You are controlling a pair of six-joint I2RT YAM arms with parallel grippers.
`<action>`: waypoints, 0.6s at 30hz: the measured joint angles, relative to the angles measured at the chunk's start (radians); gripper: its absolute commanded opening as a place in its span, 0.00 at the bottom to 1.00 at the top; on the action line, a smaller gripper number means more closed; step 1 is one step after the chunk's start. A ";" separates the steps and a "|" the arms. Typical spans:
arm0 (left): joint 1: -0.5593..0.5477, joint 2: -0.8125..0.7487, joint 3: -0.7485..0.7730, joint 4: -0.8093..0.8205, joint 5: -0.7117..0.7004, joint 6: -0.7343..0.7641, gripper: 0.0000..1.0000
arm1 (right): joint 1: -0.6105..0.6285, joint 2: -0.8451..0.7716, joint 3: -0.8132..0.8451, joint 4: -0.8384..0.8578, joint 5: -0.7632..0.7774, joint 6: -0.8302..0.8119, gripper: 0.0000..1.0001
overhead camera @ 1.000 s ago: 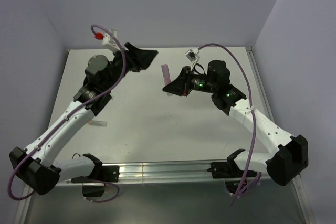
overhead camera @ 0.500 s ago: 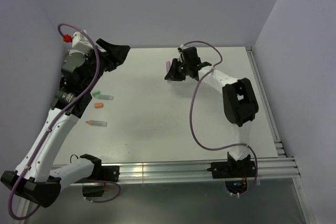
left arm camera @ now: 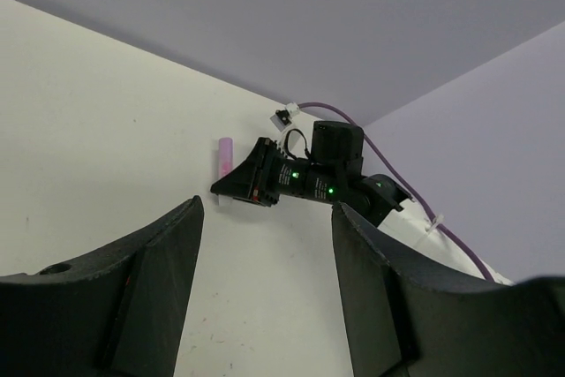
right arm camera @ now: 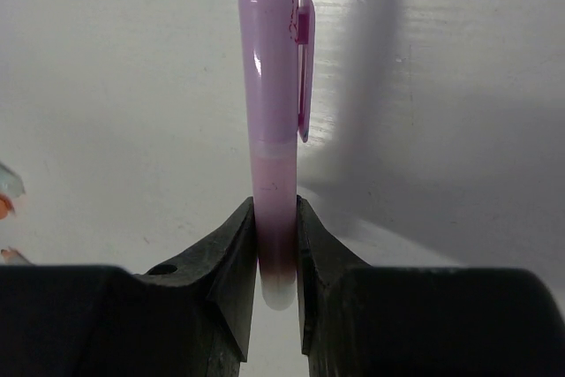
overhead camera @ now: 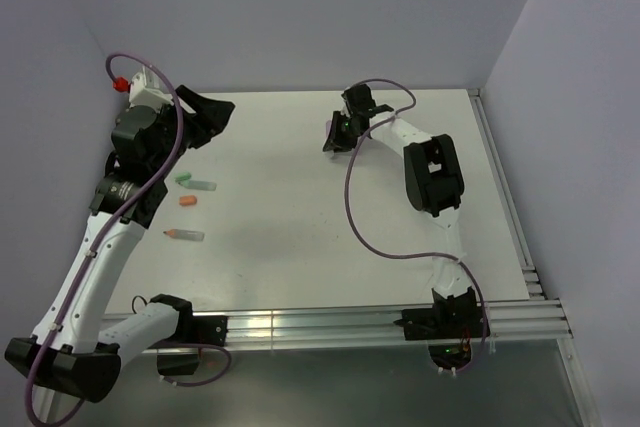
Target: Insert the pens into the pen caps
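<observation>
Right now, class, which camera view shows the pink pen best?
The right wrist view: the pink pen fills the frame, its purple cap on and clear, clamped in the right gripper. The left wrist view shows it as a small distant stick beside that gripper; from the top external view it is barely visible.

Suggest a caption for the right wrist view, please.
Right gripper shut on a capped pink pen, white table behind.

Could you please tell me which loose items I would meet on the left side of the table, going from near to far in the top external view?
pale pen with orange tip → orange cap → mint-green pen
</observation>
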 measured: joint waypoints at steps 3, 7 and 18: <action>0.020 0.006 -0.005 -0.006 0.012 0.000 0.64 | 0.000 0.014 0.005 -0.027 0.009 -0.001 0.13; 0.043 0.014 -0.014 -0.011 0.033 0.000 0.64 | 0.000 0.020 0.005 -0.047 0.022 -0.002 0.23; 0.068 0.018 -0.058 -0.038 0.022 -0.002 0.64 | 0.001 0.011 -0.005 -0.025 0.043 -0.018 0.47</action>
